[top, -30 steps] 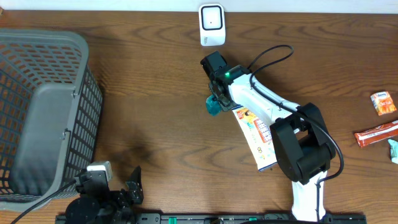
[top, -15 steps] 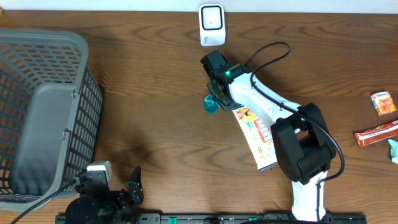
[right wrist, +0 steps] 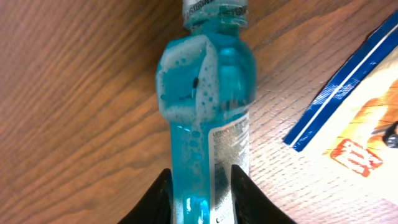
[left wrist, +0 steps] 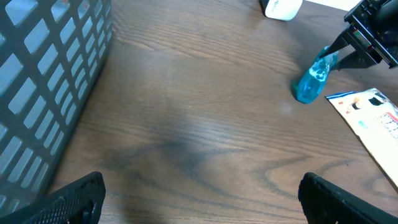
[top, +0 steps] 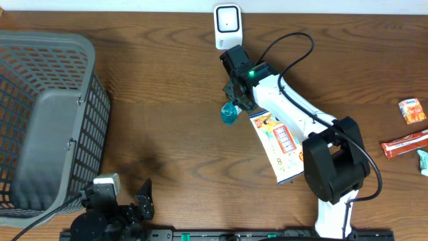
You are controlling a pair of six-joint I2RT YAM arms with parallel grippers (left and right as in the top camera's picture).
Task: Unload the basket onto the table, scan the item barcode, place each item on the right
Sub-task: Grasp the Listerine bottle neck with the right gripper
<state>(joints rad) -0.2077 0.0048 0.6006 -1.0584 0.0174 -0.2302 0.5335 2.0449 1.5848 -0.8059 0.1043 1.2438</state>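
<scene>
Overhead: the right arm (top: 287,107) holds the blue bottle (top: 229,114) low over the table (top: 167,80), near the white scanner (top: 228,27), probably so that its label can be turned towards the scanner window. The grey basket (top: 93,100) shows nothing inside.

Left wrist: the left fingers (left wrist: 78,196) stand wide apart, idle over bare wood.

Right wrist: the right fingers (right wrist: 160,196) press on both flanks of the bottle, gripping it. It holds blue liquid and foam. A snack packet (right wrist: 360,112) lies just beside it.
</scene>
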